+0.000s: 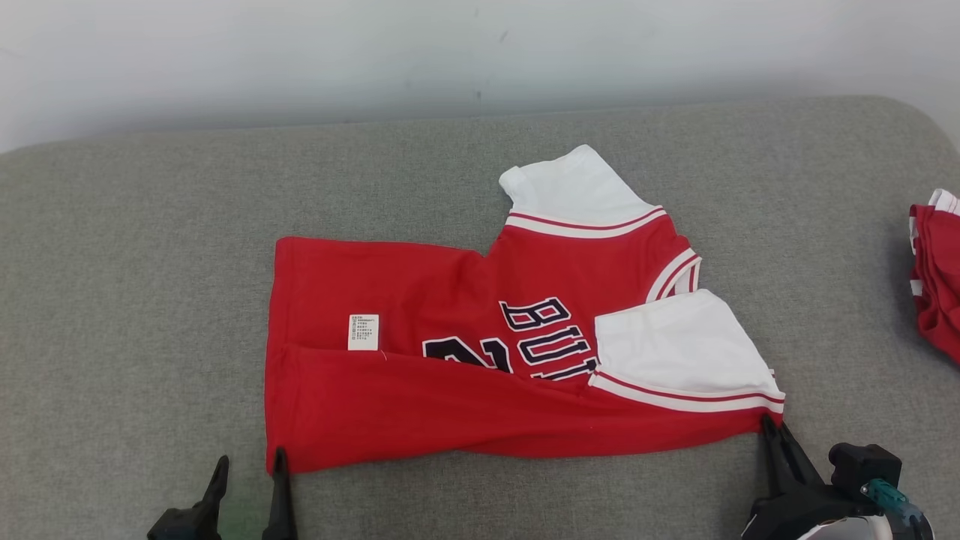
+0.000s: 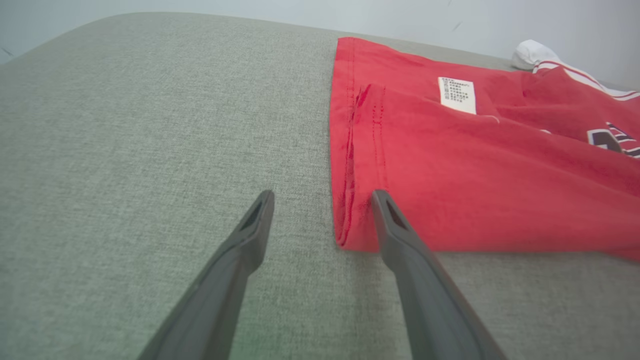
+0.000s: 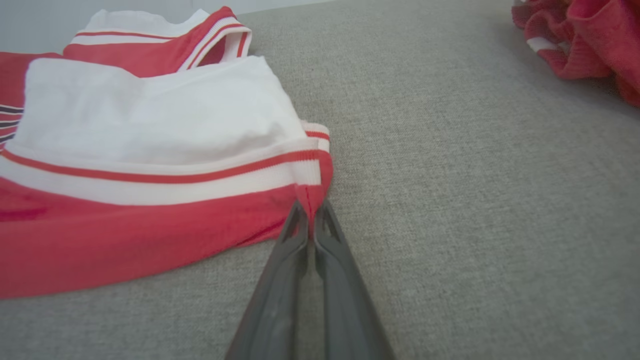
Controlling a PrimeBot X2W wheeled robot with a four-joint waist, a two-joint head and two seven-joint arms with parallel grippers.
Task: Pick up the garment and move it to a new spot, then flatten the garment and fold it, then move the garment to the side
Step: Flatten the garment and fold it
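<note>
Grey woven upholstery (image 1: 135,300) spreads across the scene, with a pale wall (image 1: 450,52) behind it. At the lower left, the left gripper (image 1: 251,456) (image 2: 323,195) stands with its jaws wide apart. One finger is over bare grey cloth and the other is at the near left corner of the red jersey (image 1: 420,300) (image 2: 450,165) (image 3: 125,235). I cannot tell whether that finger touches the hem.

The jersey lies in the middle of the upholstery, hem to the left and neck to the right. Its near long edge is folded up over the body. A white care label (image 1: 363,331) (image 2: 456,94) shows just above that fold, near the hem. Further right, dark lettering (image 1: 544,330) is partly hidden under the fold. The far white sleeve (image 1: 574,187) points away from the robot, and the near white sleeve (image 1: 675,341) lies on top of the red body.

Just below the near sleeve's striped trim, the right gripper (image 1: 772,426) (image 3: 312,207) is pinched tight on the jersey's near right corner, with red cloth caught between its fingertips. At the far right edge, well apart, lies a second red garment (image 1: 937,277) (image 3: 585,40), crumpled.
</note>
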